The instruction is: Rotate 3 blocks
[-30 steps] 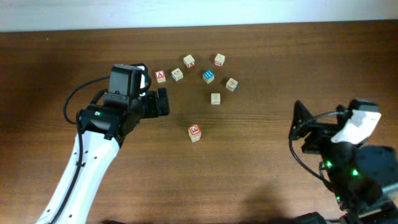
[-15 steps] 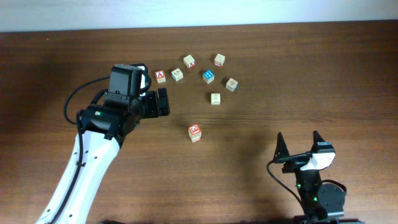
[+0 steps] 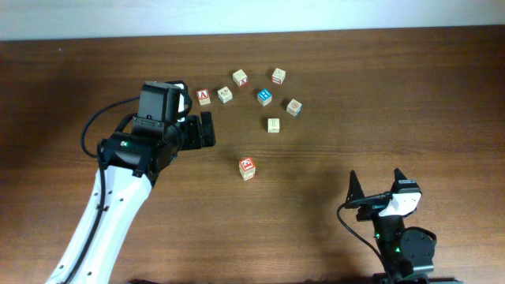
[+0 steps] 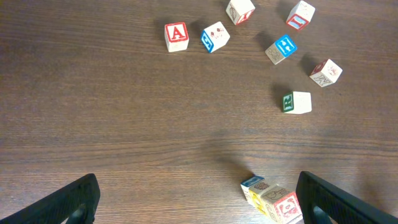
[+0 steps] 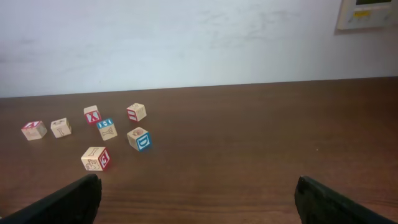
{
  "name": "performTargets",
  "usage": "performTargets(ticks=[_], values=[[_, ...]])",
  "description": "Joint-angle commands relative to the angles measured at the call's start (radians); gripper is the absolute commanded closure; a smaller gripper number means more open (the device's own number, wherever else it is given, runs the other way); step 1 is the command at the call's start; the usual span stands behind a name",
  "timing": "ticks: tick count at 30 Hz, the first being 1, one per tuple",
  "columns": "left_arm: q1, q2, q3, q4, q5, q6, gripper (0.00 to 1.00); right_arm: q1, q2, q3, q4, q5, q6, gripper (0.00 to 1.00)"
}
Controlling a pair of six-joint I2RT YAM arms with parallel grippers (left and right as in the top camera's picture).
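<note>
Seen from above, about ten small pale wooden alphabet cubes (image 3: 273, 125) lie on the dark brown wooden worktop (image 3: 379, 87). Seven form a loose cluster toward the far side, and one red-topped stack (image 3: 247, 167) sits alone, nearer. Their prints are too small to read from there. The left tool (image 3: 208, 128) hovers just left of the cluster, near the cube with a red "A" (image 3: 203, 96), jaws spread and empty. The right tool (image 3: 375, 180) stands well apart at the near right, also released, its base cut off. In the left wrist view the lone stack sits at the bottom edge.
</note>
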Motion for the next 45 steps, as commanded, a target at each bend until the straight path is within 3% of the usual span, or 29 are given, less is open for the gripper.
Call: performTargets(ticks=[1,5,7,12,15,17,22,25,29,36,45], values=[[0.002,-0.005,0.006,-0.005,-0.011,0.009,0.01,-0.007,-0.010,-0.010,0.001,0.005,-0.003,0.01],[0.002,-0.024,0.004,-0.031,-0.060,0.009,0.01,-0.007,-0.010,-0.010,0.002,0.006,-0.003,0.01],[0.008,-0.089,-0.050,0.037,-0.085,0.020,0.01,-0.007,-0.010,-0.010,0.002,0.006,-0.003,0.01],[0.009,-0.351,-0.401,0.478,-0.028,0.292,0.01,-0.007,-0.010,-0.010,0.002,0.006,-0.003,0.02],[0.037,-0.561,-0.645,0.715,-0.031,0.305,0.01,-0.007,-0.010,-0.010,0.002,0.006,-0.003,0.01],[0.067,-0.698,-0.780,0.787,-0.029,0.306,0.01,-0.007,-0.010,-0.010,0.001,0.006,-0.003,0.01],[0.155,-0.954,-1.008,0.812,-0.028,0.306,0.01,-0.007,-0.010,-0.010,0.001,0.006,-0.003,0.01],[0.158,-1.077,-1.104,0.813,-0.028,0.365,0.01,-0.007,-0.010,-0.010,0.002,0.006,-0.003,0.01],[0.158,-1.162,-1.212,0.833,-0.028,0.381,0.01,-0.007,-0.010,-0.010,0.002,0.005,-0.003,0.01],[0.158,-1.277,-1.226,0.698,-0.029,0.388,0.01,-0.007,-0.010,-0.010,0.001,0.005,-0.003,0.01],[0.158,-1.370,-1.225,0.694,-0.002,0.388,0.01,-0.007,-0.010,-0.010,0.001,0.006,-0.003,0.01]])
